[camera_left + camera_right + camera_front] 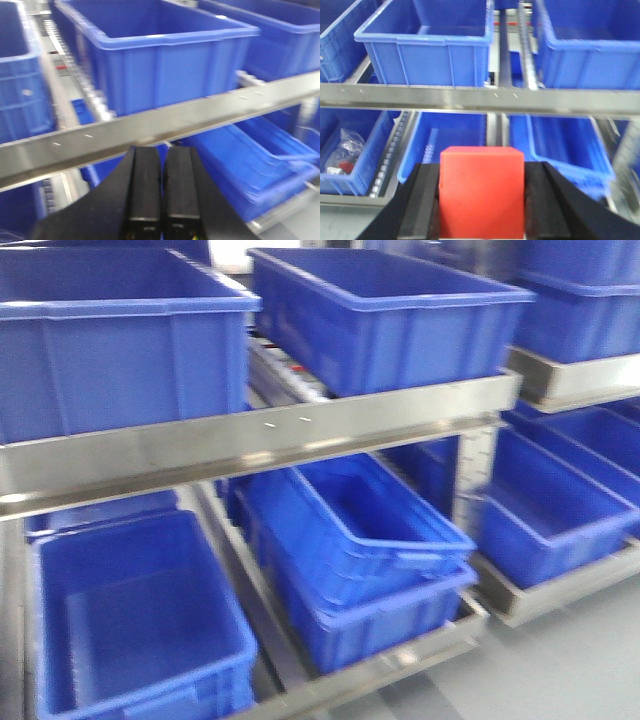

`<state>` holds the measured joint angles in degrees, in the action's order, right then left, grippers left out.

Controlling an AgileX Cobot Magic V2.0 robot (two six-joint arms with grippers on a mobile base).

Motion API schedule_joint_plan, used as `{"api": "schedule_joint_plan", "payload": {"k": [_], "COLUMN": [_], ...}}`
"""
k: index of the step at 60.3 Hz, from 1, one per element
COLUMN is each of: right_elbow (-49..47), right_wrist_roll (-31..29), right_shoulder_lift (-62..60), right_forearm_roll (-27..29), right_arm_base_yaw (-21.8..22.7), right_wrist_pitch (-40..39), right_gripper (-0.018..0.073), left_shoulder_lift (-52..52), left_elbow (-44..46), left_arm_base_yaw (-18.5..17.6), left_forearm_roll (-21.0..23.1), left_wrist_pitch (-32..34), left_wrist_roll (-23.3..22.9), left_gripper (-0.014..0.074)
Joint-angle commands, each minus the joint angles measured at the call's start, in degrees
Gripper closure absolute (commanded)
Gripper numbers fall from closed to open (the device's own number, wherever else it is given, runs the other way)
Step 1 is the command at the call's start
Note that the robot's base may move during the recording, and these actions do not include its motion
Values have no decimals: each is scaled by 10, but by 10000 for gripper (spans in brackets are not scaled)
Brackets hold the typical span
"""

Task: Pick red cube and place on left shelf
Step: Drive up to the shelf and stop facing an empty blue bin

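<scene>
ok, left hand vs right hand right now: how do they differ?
The left hand is shut, its fingers pressed together with nothing between them; the right hand is spread wider, clamped on the red cube. The rail of the left shelf slants across the left hand's view but runs level in the right hand's. Shared: both have black fingers, and both face the shelf and its blue crates.

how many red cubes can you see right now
1. The red cube is gripped in the right end effector, in front of the left shelf. More could be hidden inside the blue crates.
</scene>
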<state>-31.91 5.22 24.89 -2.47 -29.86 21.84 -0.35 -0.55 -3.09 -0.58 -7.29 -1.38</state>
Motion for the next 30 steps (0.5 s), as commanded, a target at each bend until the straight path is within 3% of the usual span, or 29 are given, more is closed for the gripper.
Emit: {"api": "schedule_joint_plan", "payload": {"k": [1, 30], "right_elbow": [-16, -16], "right_wrist_roll": [-4, -4], "right_shoulder_lift": [3, 3], "right_forearm_roll": [-7, -7], "right_arm_base_yaw": [2, 2], "right_wrist_pitch": [-50, -50], "right_gripper": [426, 426], "left_shoulder_lift": [-8, -8], "left_elbow": [-13, -13], "left_arm_base_yaw": [-2, -2], "left_forearm_roll": [2, 2], "left_wrist_pitch": [50, 50], "left_wrist_roll": [0, 0], "left_gripper": [495, 495]}}
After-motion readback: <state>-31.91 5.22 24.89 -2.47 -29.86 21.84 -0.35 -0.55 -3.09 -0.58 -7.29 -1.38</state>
